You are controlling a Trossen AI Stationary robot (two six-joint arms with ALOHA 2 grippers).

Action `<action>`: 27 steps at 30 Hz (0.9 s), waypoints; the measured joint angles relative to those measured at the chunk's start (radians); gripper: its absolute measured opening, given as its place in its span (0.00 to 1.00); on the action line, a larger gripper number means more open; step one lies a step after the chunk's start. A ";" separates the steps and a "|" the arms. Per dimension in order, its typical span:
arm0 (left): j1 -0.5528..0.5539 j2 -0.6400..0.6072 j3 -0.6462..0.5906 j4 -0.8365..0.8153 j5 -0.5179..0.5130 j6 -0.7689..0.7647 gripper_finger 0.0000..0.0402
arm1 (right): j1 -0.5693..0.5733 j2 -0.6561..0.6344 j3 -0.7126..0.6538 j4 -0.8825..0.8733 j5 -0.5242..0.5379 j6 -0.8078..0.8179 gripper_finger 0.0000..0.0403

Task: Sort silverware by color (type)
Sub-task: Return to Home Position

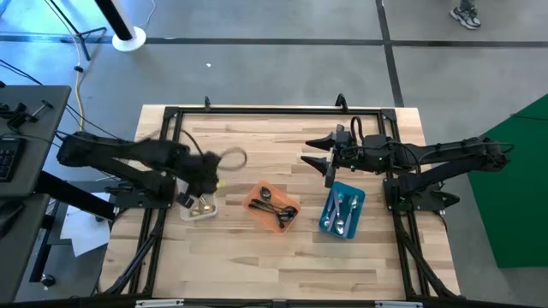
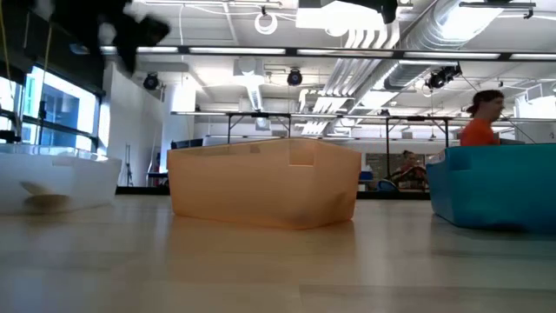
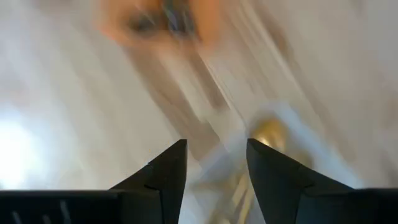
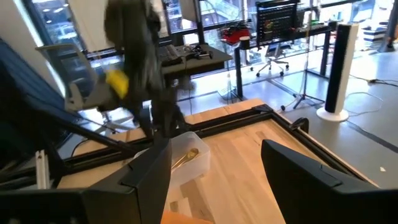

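Because every spoon in sight lies inside a tray, the sorting looks finished. What seems left is only for both arms to go to their rest pose.

Seen from above, three trays sit in a row on the wooden surface (image 1: 257,265), with no spoon showing loose on it.

- **Clear tray:** The clear tray (image 1: 185,215) lies directly beneath the left jaws. It holds the gold spoons (image 1: 204,205), though how many cannot be told.
- **Orange tray:** The orange tray (image 1: 253,198) lies between the two sets of jaws, well apart from either. It holds the black spoons (image 1: 276,210), piled crosswise.
- **Blue tray:** The blue tray (image 1: 358,193) lies just beside the right jaws, on their side toward the surface's front edge. It holds the silver spoons (image 1: 342,214), lying roughly side by side.

The left jaws, on the left arm (image 1: 111,154), hang above the clear tray. They are parted with nothing between them, and in the left wrist view a gold spoon bowl shows just beyond the gap.

The right jaws, on the right arm (image 1: 445,158), hover above the surface. They are spread wide and empty.
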 joint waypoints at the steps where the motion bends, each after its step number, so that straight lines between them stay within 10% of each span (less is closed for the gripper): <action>1: 0.010 -0.006 0.054 0.005 0.001 -0.031 0.39 | 0.000 0.000 0.000 0.000 -0.011 -0.011 0.58; 8: 0.081 -0.112 0.208 0.556 0.002 -0.309 0.39 | 0.000 0.000 0.000 0.000 -0.032 -0.024 0.58; 19: 0.100 -0.202 -0.206 1.278 -0.068 -0.514 0.39 | 0.000 0.000 0.000 0.004 -0.073 -0.094 0.58; 27: 0.100 -0.205 -0.213 1.314 -0.030 -0.469 0.39 | 0.000 0.000 0.000 0.015 -0.075 -0.044 0.58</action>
